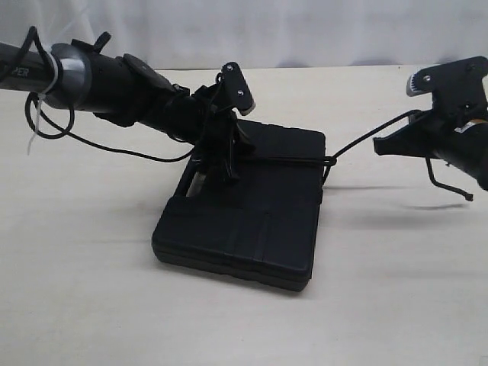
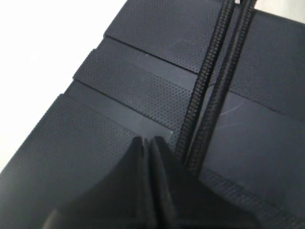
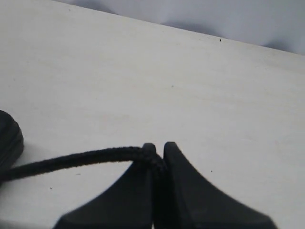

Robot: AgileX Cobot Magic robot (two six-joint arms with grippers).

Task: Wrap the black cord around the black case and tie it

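Observation:
The black case (image 1: 252, 221) lies flat in the middle of the table. My left gripper (image 1: 226, 175) points down onto its top, near the handle end, jaws shut. In the left wrist view its fingertips (image 2: 147, 141) rest against the textured case (image 2: 119, 86), and two strands of the black cord (image 2: 209, 95) run alongside one finger, not between them. The cord (image 1: 290, 158) crosses the lid to its right edge, then spans the air (image 1: 354, 137) to my right gripper (image 1: 379, 145). That gripper (image 3: 158, 145) is shut on the cord (image 3: 71, 160), held above the table.
A thin smooth cable (image 1: 114, 146) loops from the left arm across to the left gripper. A white tie (image 1: 34, 126) hangs from that arm. The case's corner (image 3: 7, 138) shows at the edge of the right wrist view. A pale wall backs the table.

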